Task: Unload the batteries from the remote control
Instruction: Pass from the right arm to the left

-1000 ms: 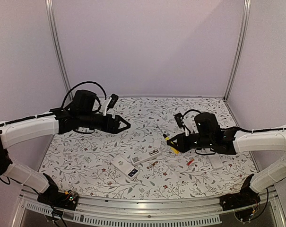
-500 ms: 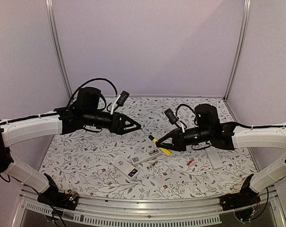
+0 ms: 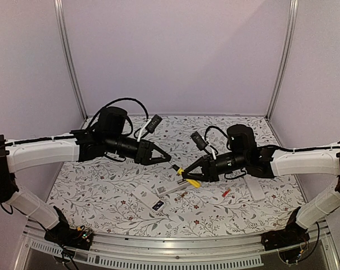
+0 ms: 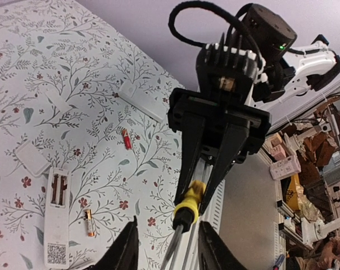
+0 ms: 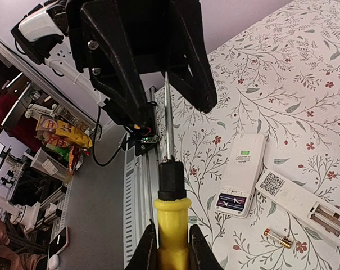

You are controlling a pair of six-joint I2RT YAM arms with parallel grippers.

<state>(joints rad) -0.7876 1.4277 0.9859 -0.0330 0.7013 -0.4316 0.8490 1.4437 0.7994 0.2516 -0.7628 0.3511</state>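
Note:
My right gripper [image 5: 172, 239] is shut on the yellow handle of a screwdriver [image 5: 172, 216] and holds it above the table. Its steel shaft [image 4: 174, 247] runs between the fingers of my left gripper [image 4: 170, 229]. Those jaws stand a little apart on either side of the shaft without touching it. In the top view the two grippers, left [image 3: 164, 157] and right [image 3: 191, 173], meet nose to nose. Below lie two white remotes: one [image 5: 241, 171] with dark batteries [image 5: 232, 201] in its open bay, the other [image 4: 58, 225] with its bay open too. Loose batteries lie beside them, an orange one [image 4: 89, 222] and a red one [image 4: 126, 138].
A long white cover [image 4: 140, 101] and a small white cover [image 4: 32, 157] lie on the floral tablecloth. The metal front rail [image 3: 175, 247] runs along the near edge. Lilac walls close the table in at the back and sides.
The right gripper carried the screwdriver leftward and the left gripper came rightward to meet it. The left jaws have narrowed around the shaft.

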